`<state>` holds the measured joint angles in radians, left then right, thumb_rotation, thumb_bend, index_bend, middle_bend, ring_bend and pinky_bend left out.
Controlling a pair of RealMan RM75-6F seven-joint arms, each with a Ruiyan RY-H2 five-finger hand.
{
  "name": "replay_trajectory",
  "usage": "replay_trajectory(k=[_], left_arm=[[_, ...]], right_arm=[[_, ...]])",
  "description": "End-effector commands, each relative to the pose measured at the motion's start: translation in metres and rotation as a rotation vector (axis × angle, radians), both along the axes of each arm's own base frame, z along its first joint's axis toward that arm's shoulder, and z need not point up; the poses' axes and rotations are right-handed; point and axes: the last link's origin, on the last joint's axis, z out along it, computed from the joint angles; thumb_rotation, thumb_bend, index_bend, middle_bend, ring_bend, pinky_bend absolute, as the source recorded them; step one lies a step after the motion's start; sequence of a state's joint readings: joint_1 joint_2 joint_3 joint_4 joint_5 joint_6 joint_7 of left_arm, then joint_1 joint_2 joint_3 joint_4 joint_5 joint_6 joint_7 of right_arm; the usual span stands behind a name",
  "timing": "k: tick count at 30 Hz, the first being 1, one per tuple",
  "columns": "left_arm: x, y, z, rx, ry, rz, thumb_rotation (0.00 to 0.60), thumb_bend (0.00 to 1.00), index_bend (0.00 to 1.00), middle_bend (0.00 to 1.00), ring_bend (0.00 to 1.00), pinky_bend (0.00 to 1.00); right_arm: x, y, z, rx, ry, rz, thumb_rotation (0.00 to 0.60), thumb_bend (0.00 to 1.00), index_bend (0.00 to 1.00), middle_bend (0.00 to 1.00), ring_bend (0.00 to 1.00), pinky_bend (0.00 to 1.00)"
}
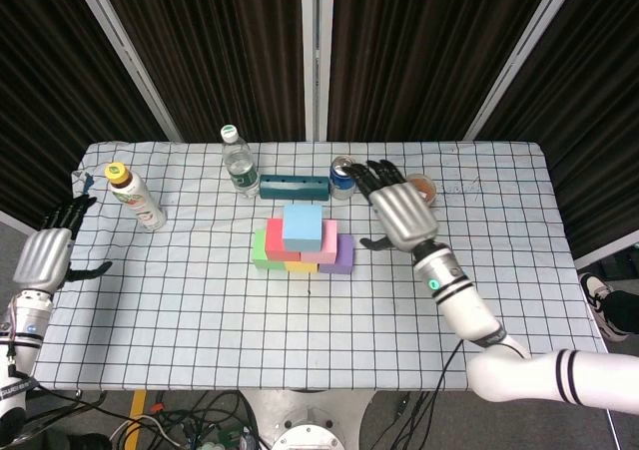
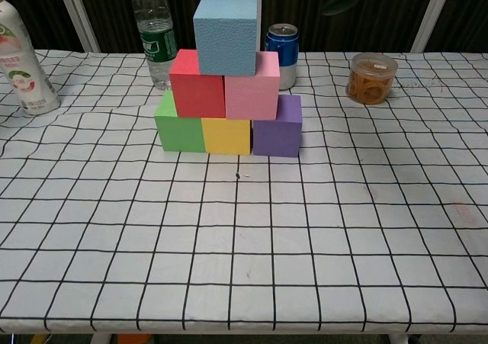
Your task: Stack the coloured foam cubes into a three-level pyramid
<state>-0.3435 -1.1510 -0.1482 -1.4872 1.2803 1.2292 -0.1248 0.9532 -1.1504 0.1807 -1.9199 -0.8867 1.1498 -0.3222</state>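
Checked cloth on the table [image 2: 320,268] carries the finished pyramid, blue cube [image 2: 225,25] on top, and both empty spread hands, right hand [image 1: 401,214] and left hand [image 1: 45,254], could topple it if swung carelessly.

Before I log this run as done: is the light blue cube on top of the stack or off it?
On top: the light blue cube rests across the red cube and pink cube.

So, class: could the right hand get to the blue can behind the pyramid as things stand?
Probably yes. The right hand is open and holds nothing, right beside the blue can, on the can's open side; the cube pyramid stands nearer the robot, out of the way.
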Motion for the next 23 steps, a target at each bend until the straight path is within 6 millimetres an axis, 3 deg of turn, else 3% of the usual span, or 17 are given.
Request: replay_trajectory(k=[1, 6, 10, 16, 23], left_arm=[[-0.013, -0.011, 0.004, 0.067, 0.094, 0.014, 0.6, 0.13, 0.08, 0.03, 0.02, 0.08], [-0.026, -0.036, 0.0, 0.086, 0.149, 0.008, 0.6, 0.13, 0.08, 0.03, 0.02, 0.08], [-0.029, -0.06, -0.005, 0.068, 0.121, 0.022, 0.6, 0.13, 0.08, 0.03, 0.02, 0.07], [-0.021, -0.093, -0.016, 0.059, 0.123, 0.017, 0.6, 0.13, 0.08, 0.03, 0.02, 0.07], [-0.014, -0.114, -0.023, 0.064, 0.123, 0.025, 0.6, 0.13, 0.08, 0.03, 0.02, 0.06]], right_arm=[[-0.093, 0.039, 0.04, -0.121, -0.069, -0.09, 0.6, 0.13, 0.0, 0.09, 0.03, 0.0], [-0.174, 0.085, 0.055, -0.225, -0.066, -0.186, 0.6, 0.13, 0.0, 0.08, 0.0, 0.0], [-0.215, 0.12, 0.054, -0.225, -0.089, -0.256, 0.6, 0.13, 0.0, 0.04, 0.0, 0.0], [-0.24, 0.156, 0.054, -0.196, -0.114, -0.269, 0.6, 0.13, 0.0, 0.03, 0.0, 0.0], [-0.242, 0.164, 0.05, -0.165, -0.148, -0.26, 0.6, 0.13, 0.0, 0.03, 0.0, 0.0]])
